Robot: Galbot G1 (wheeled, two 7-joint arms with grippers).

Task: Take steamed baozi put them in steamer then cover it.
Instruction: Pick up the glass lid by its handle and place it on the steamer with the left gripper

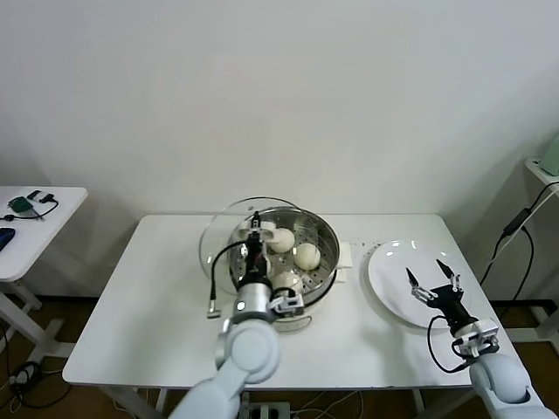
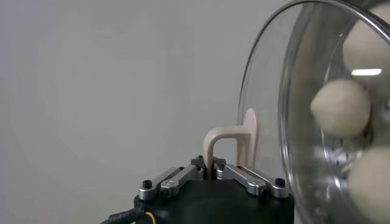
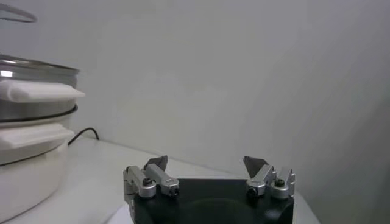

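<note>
The steel steamer (image 1: pixel 321 234) stands mid-table on its white base and holds three visible cream-white baozi (image 1: pixel 307 256). My left gripper (image 1: pixel 255 234) is shut on the white handle (image 2: pixel 226 143) of the clear glass cover (image 1: pixel 218 236). It holds the cover tilted on edge over the steamer's left side. In the left wrist view the cover (image 2: pixel 268 109) is seen with baozi (image 2: pixel 340 107) showing through it. My right gripper (image 1: pixel 432 281) is open and empty above the white plate (image 1: pixel 389 278). The right wrist view shows it (image 3: pixel 206 163) with the steamer (image 3: pixel 30 91) off to one side.
The white plate lies to the right of the steamer and has no buns on it. A small white side table (image 1: pixel 35 231) with dark items stands at the far left. A cable (image 1: pixel 515 229) hangs at the right, past the table edge.
</note>
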